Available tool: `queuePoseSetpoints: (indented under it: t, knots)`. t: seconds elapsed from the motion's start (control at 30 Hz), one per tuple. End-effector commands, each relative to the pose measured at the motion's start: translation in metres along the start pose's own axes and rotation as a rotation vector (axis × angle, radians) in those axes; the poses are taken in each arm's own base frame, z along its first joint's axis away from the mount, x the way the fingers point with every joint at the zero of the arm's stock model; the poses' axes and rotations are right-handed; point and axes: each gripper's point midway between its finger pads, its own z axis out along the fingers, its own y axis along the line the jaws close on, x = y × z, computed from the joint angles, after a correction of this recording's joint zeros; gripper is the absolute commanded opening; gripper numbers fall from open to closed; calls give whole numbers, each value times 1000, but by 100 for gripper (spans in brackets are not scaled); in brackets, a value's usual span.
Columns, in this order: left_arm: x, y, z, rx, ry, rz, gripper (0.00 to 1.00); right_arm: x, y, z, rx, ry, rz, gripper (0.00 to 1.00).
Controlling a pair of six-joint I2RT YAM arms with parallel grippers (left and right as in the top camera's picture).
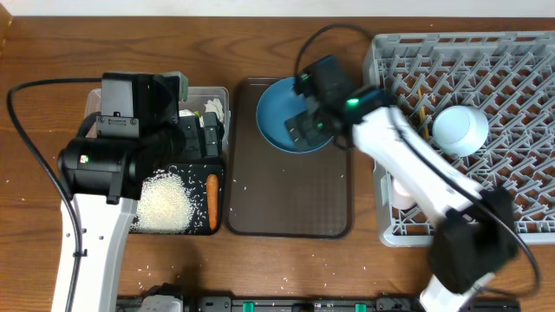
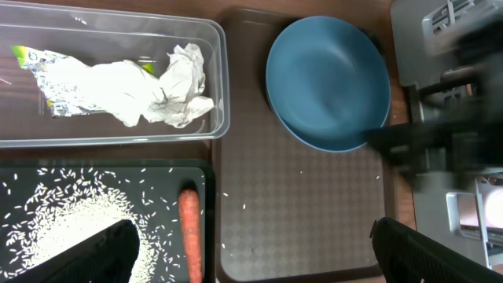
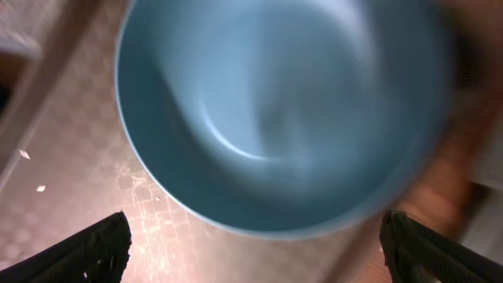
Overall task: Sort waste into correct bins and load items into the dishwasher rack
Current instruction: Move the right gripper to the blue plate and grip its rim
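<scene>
Everything here comes down to where the blue dish [image 3: 275, 110] sits relative to my right gripper [image 3: 263, 251]. It's straight ahead of the jaws and fills most of the right wrist view, with its near rim landing between my two fingertips. Those are spread wide apart with nothing in them. The dish is round, so there's no long axis to line up with, I'd just pick a bit of rim. It sits at the far end of the brown serving tray [image 1: 286, 208], and the dishwasher rack [image 1: 520, 52] is just off to my right, so my right arm is clearly the closer one. My left gripper [image 2: 263, 251] is wide open and empty too, hanging over the black tray [image 2: 200, 177] beside the clear tub [image 2: 220, 79]. Annoying bits: from overhead my own wrist covers the rack-side part of the dish, so I can't tell if a finger touches the rim. The right wrist view is also smeared along one edge.
</scene>
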Motion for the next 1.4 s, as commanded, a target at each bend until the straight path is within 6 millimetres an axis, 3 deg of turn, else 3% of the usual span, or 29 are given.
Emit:
queuePoseSetpoints:
  t: [0.0, 0.13, 0.27, 0.4, 0.6, 0.73, 0.83, 0.87, 1.07, 1.17, 1.23, 1.33, 1.37]
  knots:
    - [-1, 3, 0, -12, -3, -6, 96, 8, 23, 28, -33, 50, -92, 99]
    - [-1, 3, 0, -12, -3, -6, 97, 22, 42, 56, -42, 105, -180, 99]
    - [-1, 3, 0, -12, -3, -6, 96, 29, 44, 69, -20, 133, -199, 99]
    - [-1, 3, 0, -12, -3, -6, 97, 25, 44, 64, -21, 117, -198, 99]
    - [-1, 3, 0, -12, -3, -6, 97, 13, 45, 39, -25, 65, -196, 99]
    - [-1, 3, 0, -12, -3, -6, 97, 14, 59, 35, -104, 61, -196, 99]
    - [-1, 3, 0, -12, -3, -6, 96, 18, 64, 37, -131, 76, -195, 57]
    - [-1, 3, 0, -12, -3, -6, 97, 20, 64, 39, -131, 83, -196, 51]
    - [-1, 3, 0, -12, -3, -6, 97, 32, 61, 49, -124, 102, -195, 57]
    - [-1, 3, 0, -12, -3, -6, 97, 37, 55, 55, -95, 108, -195, 52]
    - [-1, 3, 0, -12, -3, -6, 97, 41, 54, 57, -92, 116, -195, 40]
    - [-1, 3, 0, -12, -3, -6, 96, 42, 52, 57, -77, 118, -196, 1]
    - [-1, 3, 0, -12, -3, -6, 96, 41, 52, 57, -78, 118, -195, 1]
